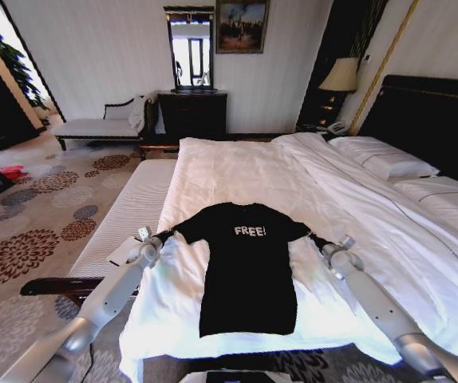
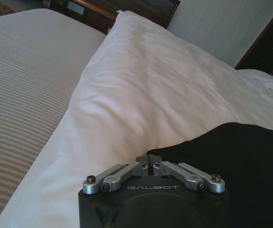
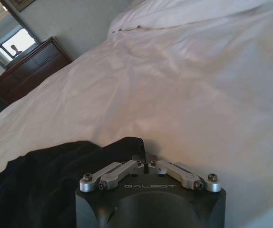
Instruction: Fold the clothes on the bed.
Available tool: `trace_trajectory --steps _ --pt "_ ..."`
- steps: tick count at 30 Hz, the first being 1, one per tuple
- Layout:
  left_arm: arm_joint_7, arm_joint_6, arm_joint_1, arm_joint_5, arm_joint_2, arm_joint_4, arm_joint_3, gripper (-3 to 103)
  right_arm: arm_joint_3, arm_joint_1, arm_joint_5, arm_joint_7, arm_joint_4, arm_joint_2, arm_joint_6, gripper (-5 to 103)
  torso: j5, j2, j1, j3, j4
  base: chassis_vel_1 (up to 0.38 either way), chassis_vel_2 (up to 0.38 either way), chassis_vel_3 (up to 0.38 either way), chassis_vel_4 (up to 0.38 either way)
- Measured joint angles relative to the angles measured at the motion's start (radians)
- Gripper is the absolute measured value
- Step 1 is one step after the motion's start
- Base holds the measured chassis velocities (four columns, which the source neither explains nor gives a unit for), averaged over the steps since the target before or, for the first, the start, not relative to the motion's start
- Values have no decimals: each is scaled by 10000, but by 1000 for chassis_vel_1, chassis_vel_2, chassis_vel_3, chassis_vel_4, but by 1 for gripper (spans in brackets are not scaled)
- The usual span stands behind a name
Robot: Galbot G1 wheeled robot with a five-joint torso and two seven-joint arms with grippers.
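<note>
The black T-shirt (image 1: 249, 271) lies flat on the white duvet (image 1: 237, 171) of the bed (image 1: 420, 120), chest up, white "FREE!" lettering readable, collar toward twelve o'clock and hem toward six. It sits near the foot edge, small against all that white. Both arms reach in. The left gripper (image 1: 165, 236) is at nine o'clock of the shirt, right on the tip of the left sleeve; from the left wrist camera the left gripper (image 2: 150, 164) has its fingers drawn together, pinching the edge of the black fabric (image 2: 231, 161). The right gripper (image 1: 315, 238) mirrors it at three o'clock on the other sleeve; the right wrist camera shows the right gripper (image 3: 147, 161) clamped tight on the sleeve edge (image 3: 79, 166). Sleeves are spread straight out, the body smooth. Beyond the bed at eleven o'clock stand a dark dresser (image 1: 191, 112) and a bench (image 1: 101, 128).
</note>
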Motion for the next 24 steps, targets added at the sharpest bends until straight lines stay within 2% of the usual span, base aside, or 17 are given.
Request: trace_trajectory --steps 6,16,24 --pt "5 -7 -4 19 -35 27 -3 0 -180 412 -25 -202 -496 -65 72 0 1 1 0 1 2 0 0 0 0" --pt "9 -19 -18 56 -29 60 14 0 -1127 1341 -401 -1078 -1488 -143 266 0 -2 0 0 1 1 0 0 0 0" --pt "35 -37 -68 46 46 73 -9 0 -1221 1476 -603 -1068 -1627 -245 233 0 0 0 1 0 1 0 0 0 0"
